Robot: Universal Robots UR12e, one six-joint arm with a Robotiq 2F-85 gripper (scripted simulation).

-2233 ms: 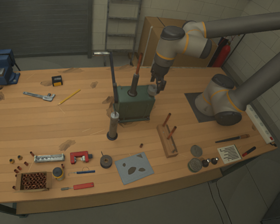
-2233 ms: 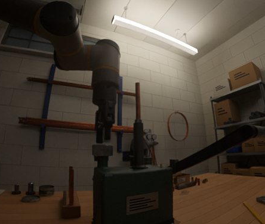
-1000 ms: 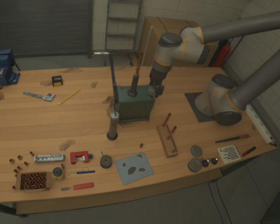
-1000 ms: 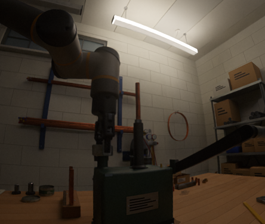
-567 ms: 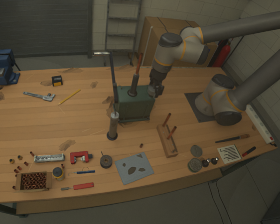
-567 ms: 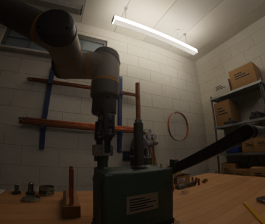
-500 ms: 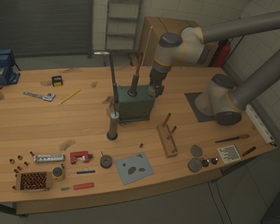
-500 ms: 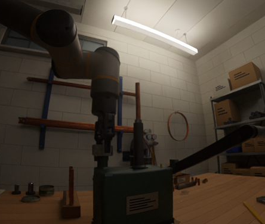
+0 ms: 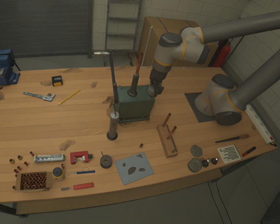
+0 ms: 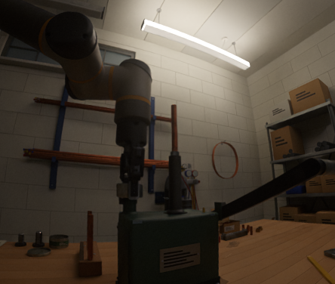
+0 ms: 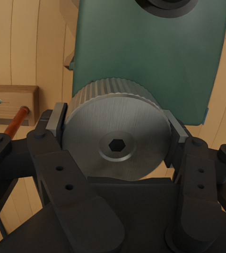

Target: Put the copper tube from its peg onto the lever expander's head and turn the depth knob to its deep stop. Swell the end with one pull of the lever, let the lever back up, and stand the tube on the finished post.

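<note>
The copper tube (image 9: 139, 63) stands upright on the head of the green lever expander (image 9: 134, 102). The expander's lever (image 9: 112, 74) points up. The ribbed steel depth knob (image 11: 116, 132) sits on the expander's right top corner. I have my gripper (image 11: 116, 125) closed around the knob, coming down on it from above. The finished post (image 9: 112, 125) stands in front of the expander, with nothing on it.
A wooden peg block (image 9: 167, 140) lies to the right front of the expander with two copper tubes standing on it. A blue vise (image 9: 4, 67) is at the far left. Small tools and a box of fittings (image 9: 33, 181) lie along the front edge.
</note>
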